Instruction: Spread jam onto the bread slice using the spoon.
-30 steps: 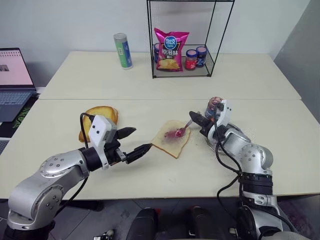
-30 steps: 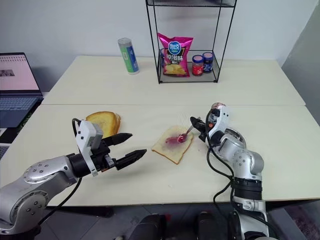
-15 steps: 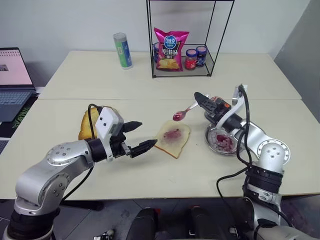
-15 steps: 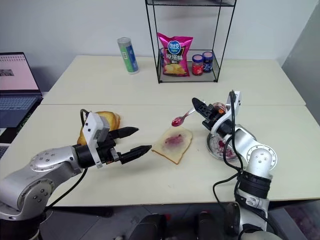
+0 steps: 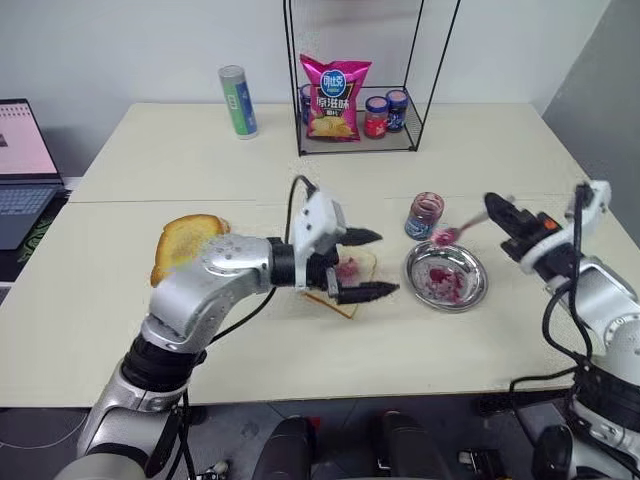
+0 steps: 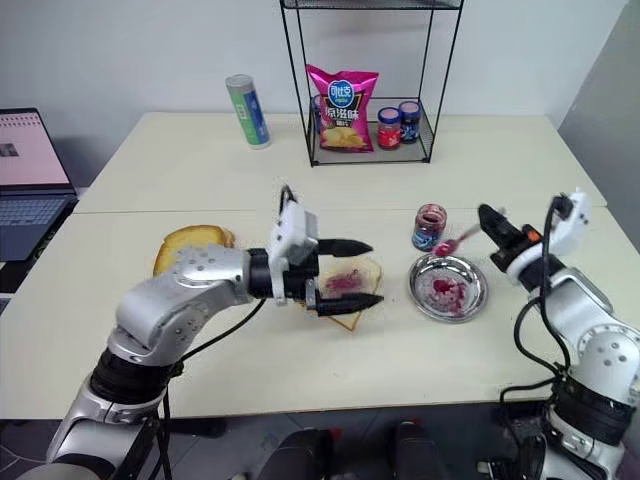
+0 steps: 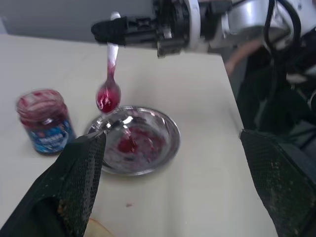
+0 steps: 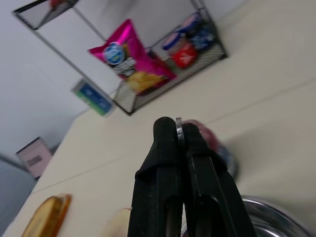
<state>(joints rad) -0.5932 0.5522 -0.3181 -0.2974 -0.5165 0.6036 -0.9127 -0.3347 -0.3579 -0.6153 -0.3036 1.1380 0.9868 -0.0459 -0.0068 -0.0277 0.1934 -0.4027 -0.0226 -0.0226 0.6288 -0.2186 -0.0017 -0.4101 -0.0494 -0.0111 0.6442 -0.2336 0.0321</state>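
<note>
A: What sits nearest on the pale bench (image 6: 300,370)?

B: The left gripper (image 6: 352,273), its two black fingers spread wide and holding nothing. It hangs over the square white bread slice with tan crust (image 6: 350,283), which has a purple smear at its centre.

A: And at three o'clock from the bread?

B: A round silver metal plate (image 6: 448,287), streaked with red-purple. Over its far rim, the right gripper (image 6: 487,218) has its fingers pinched tight on the slim handle of the small silver spoon (image 6: 452,242). The stained bowl hangs in the air, apart from the plate, just beside the jar.

A: Which jar?

B: The small clear glass jar of dark red-purple jam (image 6: 430,227), blue-labelled, standing at eleven o'clock from the plate, near it.

A: Anything at nine o'clock from the bread?

B: A golden-brown toasted slice (image 6: 192,245), well apart.

A: Further back?

B: A black wire rack (image 6: 368,75) holds a pink crisp bag (image 6: 343,107) and two small lidded jars (image 6: 398,122). A green-and-blue can (image 6: 246,111) stands at its nine o'clock.
</note>
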